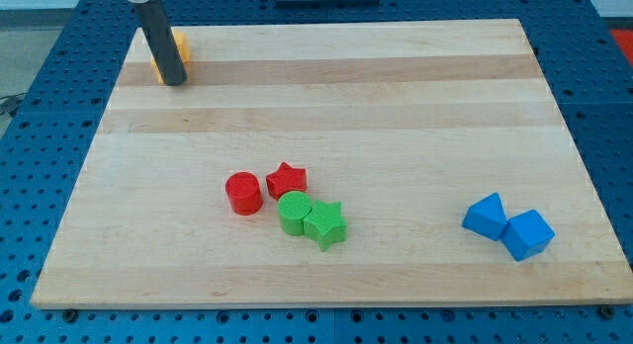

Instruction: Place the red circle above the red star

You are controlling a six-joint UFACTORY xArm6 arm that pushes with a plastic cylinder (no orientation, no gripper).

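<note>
Red circle (pixel 243 193): lower centre of wooden board (pixel 396 107), just left of red star (pixel 287 178), nearly touching. Green circle (pixel 294 213) and green star (pixel 325 223) crowd below the star. Two blue blocks (pixel 507 226): view's lower right, near the edge. My tip (pixel 172 81): top-left corner, holding nothing, against a yellow block (pixel 179 49). Blue perforated table (pixel 603 77) surrounds the board.

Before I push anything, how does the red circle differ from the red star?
The red circle is a smooth round cylinder; the red star has pointed arms. The red circle lies to the view's left of and slightly below the red star. The red star touches the green blocks; the red circle appears to stand clear. Both are red and far from my tip.
</note>
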